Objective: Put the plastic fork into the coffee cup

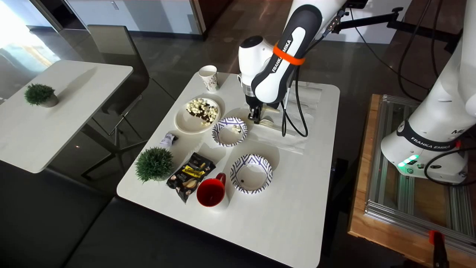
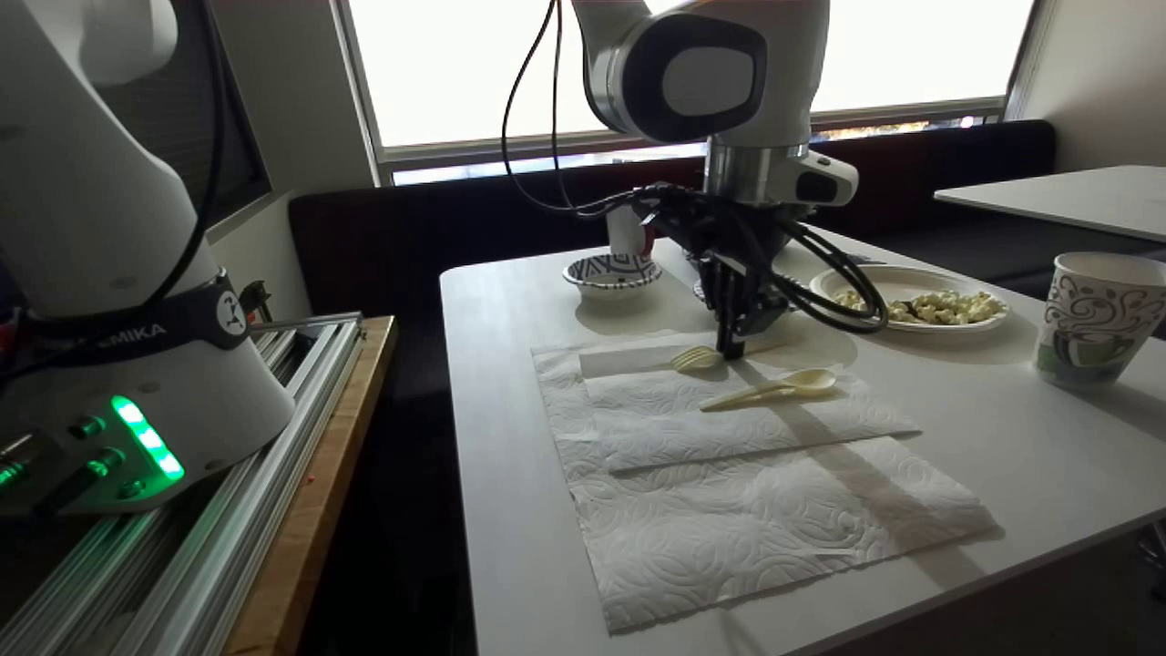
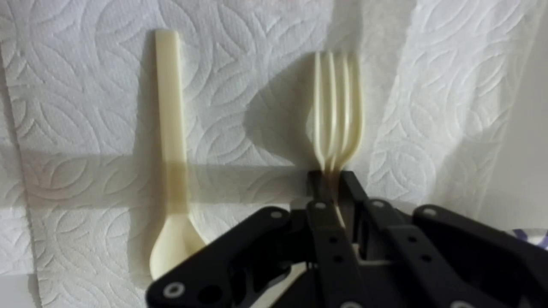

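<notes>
The plastic fork (image 3: 338, 107), pale cream with tines, lies over the paper towel in the wrist view. It also shows in both exterior views (image 1: 266, 123) (image 2: 697, 358). My gripper (image 3: 332, 183) has its fingers on both sides of the fork's neck, low at the towel, and looks shut on it. The fork's handle is mostly hidden behind the fingers. In both exterior views the gripper (image 1: 255, 117) (image 2: 731, 346) points down at the fork. The coffee cup, a paper cup with a printed pattern (image 2: 1098, 319), stands upright at a table corner (image 1: 211, 79), apart from the gripper.
A cream spoon (image 3: 171, 128) lies beside the fork on the paper towel (image 2: 710, 519). A plate with popcorn (image 1: 186, 126) and a patterned bowl (image 1: 229, 143) stand near the gripper. Another bowl (image 1: 251, 189), a red-lined mug (image 1: 219, 204), a snack bag (image 1: 191, 175) and a plant (image 1: 154, 163) stand farther off.
</notes>
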Robot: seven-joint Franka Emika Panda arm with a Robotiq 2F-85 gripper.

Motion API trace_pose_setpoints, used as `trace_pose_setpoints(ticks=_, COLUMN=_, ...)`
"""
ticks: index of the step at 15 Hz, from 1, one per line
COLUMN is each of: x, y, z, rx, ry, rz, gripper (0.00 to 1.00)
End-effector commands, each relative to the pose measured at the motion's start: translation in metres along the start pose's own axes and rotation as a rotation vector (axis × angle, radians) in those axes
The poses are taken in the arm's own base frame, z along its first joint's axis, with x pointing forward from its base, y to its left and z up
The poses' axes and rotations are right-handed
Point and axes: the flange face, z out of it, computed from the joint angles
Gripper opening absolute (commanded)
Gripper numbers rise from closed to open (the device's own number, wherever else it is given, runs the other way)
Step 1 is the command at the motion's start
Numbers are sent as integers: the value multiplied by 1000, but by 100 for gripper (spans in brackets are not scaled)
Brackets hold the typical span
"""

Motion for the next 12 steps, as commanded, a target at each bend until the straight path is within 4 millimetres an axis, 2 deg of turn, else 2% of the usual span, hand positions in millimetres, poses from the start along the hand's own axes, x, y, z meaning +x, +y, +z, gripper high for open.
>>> trace_pose_setpoints(ticks=1, x=-2, y=4, z=-7, rx=-15, ry=10, rz=4, gripper=6)
trace_pose_setpoints(ticks=6, x=-15, y=30, z=-43, rx=-38, ry=61, rz=53, gripper=6)
trace_pose_setpoints(ticks=12, x=-2, y=46, z=-101, rx=-4, ry=276, rz=275, gripper=6)
